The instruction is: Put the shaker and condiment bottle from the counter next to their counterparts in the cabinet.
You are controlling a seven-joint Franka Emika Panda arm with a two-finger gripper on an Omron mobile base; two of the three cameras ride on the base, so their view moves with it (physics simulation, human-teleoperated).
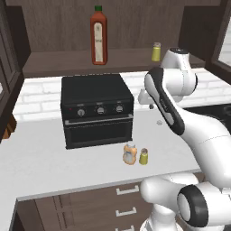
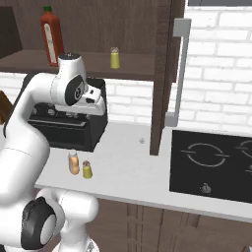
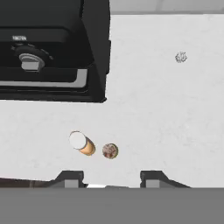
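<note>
Our gripper (image 3: 111,179) hangs spread and empty above the counter (image 3: 166,122). At twelve o'clock from it the shaker (image 3: 110,151) stands beside the condiment bottle (image 3: 82,143). We judge the shaker light, rigid, slippery; pinch mid-body.

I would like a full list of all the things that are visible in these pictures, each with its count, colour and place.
condiment bottle: 1, peach-orange with whitish cap, on the counter in front of the toaster oven, close beside the shaker.
shaker: 1, yellow-green with silvery cap, on the counter, right of the condiment bottle.
second shaker: 1, yellow-green, on the cabinet shelf.
red sauce bottle: 1, red with green cap, on the cabinet shelf, left of the second shaker.
cabinet: 1, dark brown, on the wall above the counter.
toaster oven: 1, black, on the counter.
counter: 1, white, over brown drawers.
cooktop: 1, black, set in the counter at the right.
pincer: 1, dark tips, open, above the two counter items.
</note>
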